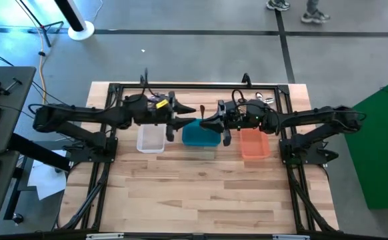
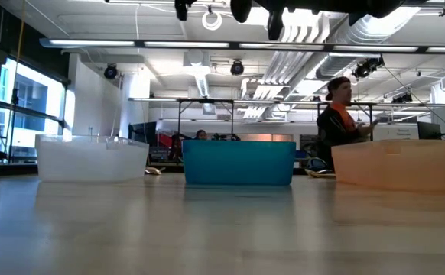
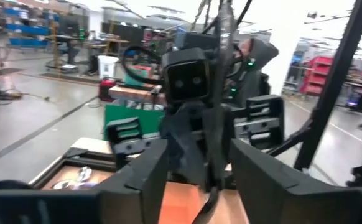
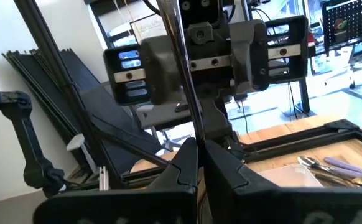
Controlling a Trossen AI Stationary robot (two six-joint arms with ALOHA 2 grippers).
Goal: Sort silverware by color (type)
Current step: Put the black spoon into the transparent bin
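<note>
- Hanging over the teal bin (image 1: pixel 199 135): right gripper (image 4: pixel 198 148) jaws pinching a dark utensil (image 4: pixel 181 74), left gripper (image 3: pixel 199 158) jaws spread.
- More silverware (image 4: pixel 333 169) lying on the wooden table (image 1: pixel 201 193).
- Person (image 2: pixel 337 126) in the workshop behind.

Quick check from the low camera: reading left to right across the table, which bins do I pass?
Clear rectangular plastic bin → teal rectangular plastic bin → orange rectangular plastic bin. All three stand apart on the wooden table.
</note>
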